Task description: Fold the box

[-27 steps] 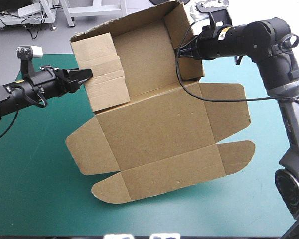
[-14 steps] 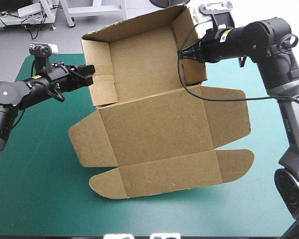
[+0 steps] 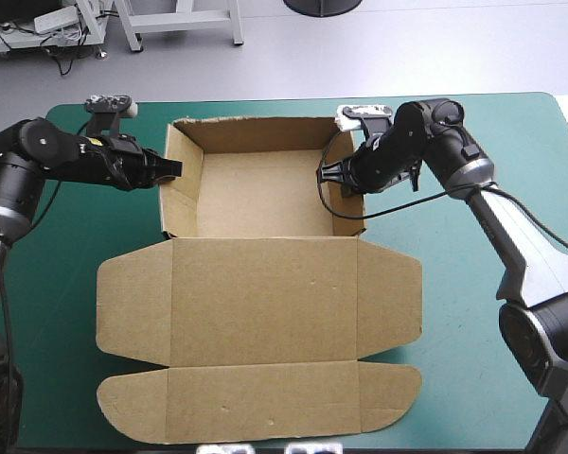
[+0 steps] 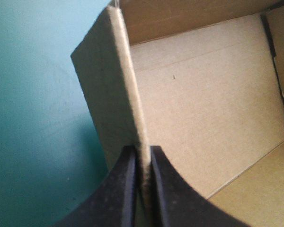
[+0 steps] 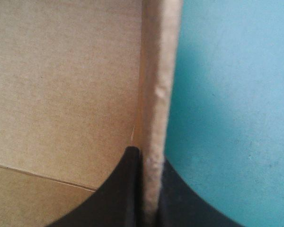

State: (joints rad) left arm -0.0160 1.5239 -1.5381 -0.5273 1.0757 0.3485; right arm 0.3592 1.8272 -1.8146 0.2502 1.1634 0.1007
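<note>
The brown box (image 3: 260, 194) is held above the teal-green cover as an open tray with raised walls at the far side. Its lid (image 3: 265, 298) extends flat toward the near edge, with side flaps and a front flap spread out. My left gripper (image 3: 170, 169) is shut on the tray's left wall, whose top edge (image 4: 132, 104) runs away between the black fingers. My right gripper (image 3: 328, 176) is shut on the right wall; in the right wrist view that wall's edge (image 5: 158, 94) stands pinched between the fingers, with the tray's inside (image 5: 61, 85) to one side.
Teal-green cover (image 3: 492, 151) shows to the right of the box and at the near left (image 3: 47, 359). The lid's front flap (image 3: 265, 402) reaches close to the table's near edge.
Earlier the box was held tilted up off the table, its left wall flap still unfolding. Both arms have come down, and the tray is now held level with the lid flat.
</note>
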